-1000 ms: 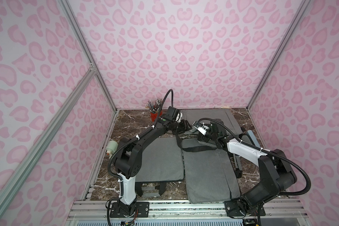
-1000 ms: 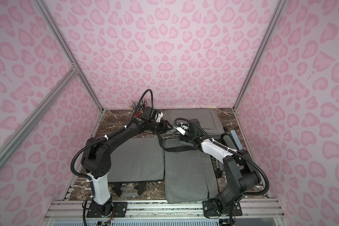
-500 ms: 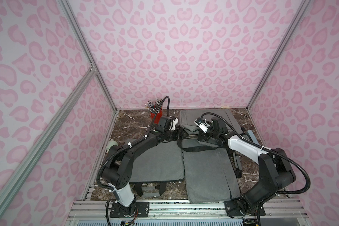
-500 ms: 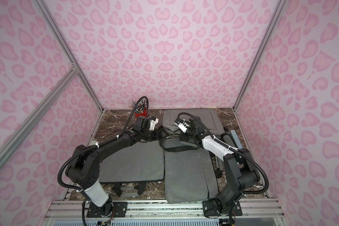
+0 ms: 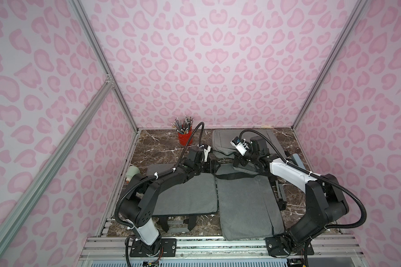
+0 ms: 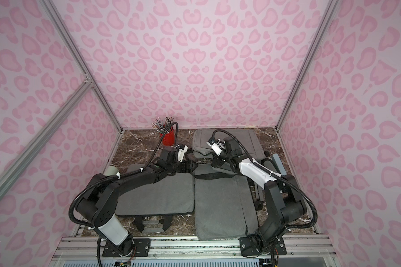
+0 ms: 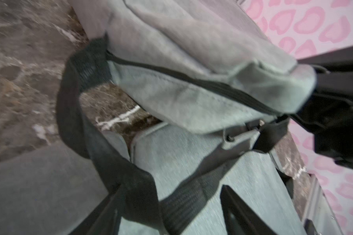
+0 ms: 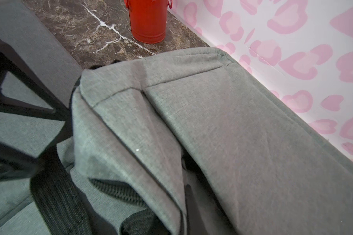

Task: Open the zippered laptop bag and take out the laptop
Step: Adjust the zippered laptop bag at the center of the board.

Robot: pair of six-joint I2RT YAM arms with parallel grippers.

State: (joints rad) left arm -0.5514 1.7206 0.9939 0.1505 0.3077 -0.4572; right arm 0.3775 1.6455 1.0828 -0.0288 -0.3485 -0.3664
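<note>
The grey zippered laptop bag (image 5: 222,138) (image 6: 202,138) lies at the back of the marble table. Its near edge is lifted off the table, with the black zipper line showing in the left wrist view (image 7: 192,50). My right gripper (image 5: 236,163) (image 6: 215,163) is shut on that lifted edge; in the right wrist view the grey fabric fold (image 8: 232,132) runs down into the jaws (image 8: 181,219). My left gripper (image 5: 215,167) (image 6: 193,167) (image 7: 171,205) is open, low in front of the bag, with the bag's black strap (image 7: 135,183) lying between its fingers. The laptop is hidden.
A red cup of pens (image 5: 185,138) (image 8: 149,22) stands at the back left of the bag. Two grey padded sleeves lie in front, one under the left arm (image 5: 190,196) and one right of it (image 5: 245,203). A pale bottle (image 5: 132,172) lies by the left wall.
My left gripper has come away from the bag's edge, dropped lower and toward the front, and now straddles the strap. The right gripper keeps its hold on the lifted edge.
</note>
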